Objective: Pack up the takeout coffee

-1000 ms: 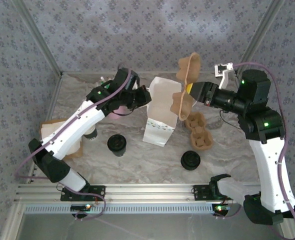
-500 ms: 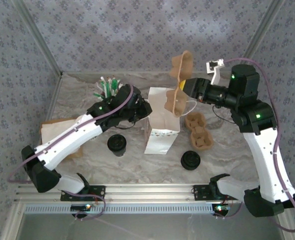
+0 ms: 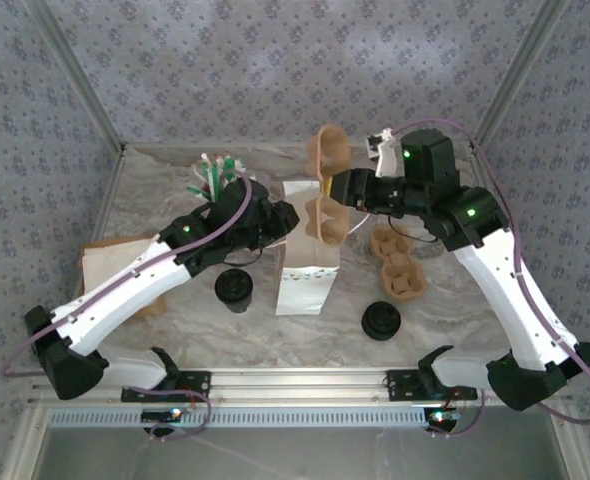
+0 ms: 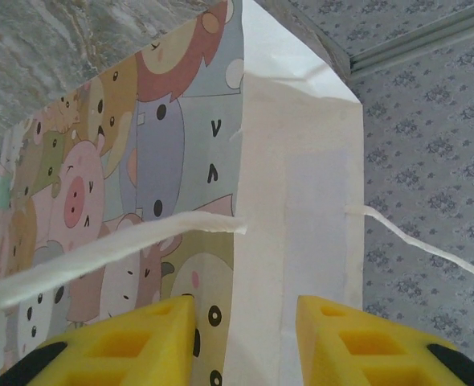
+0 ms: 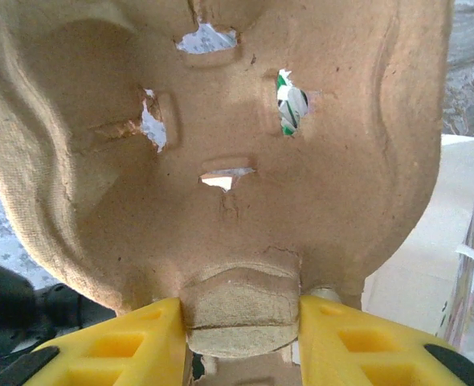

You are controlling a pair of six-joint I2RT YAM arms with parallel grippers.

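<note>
While the right pincer [image 5: 241, 310] is clenched on the middle of the pulp cup carrier [image 3: 325, 190], I hold that carrier on edge, long axis running up-frame, just over the mouth of the white bag [image 3: 305, 275]. Left pincer [image 4: 245, 310]: released, fingers either side of the bag's side fold, not pinching it.

Takeout coffee [image 3: 233, 288], as I read it, stands on the surface [image 3: 315, 335] lower left of the bag. It is below-left of the left pincer and well apart from the right. Left arm is nearer.

A second black round [image 3: 381, 320] sits lower right; I cannot tell cup from lids there.
</note>
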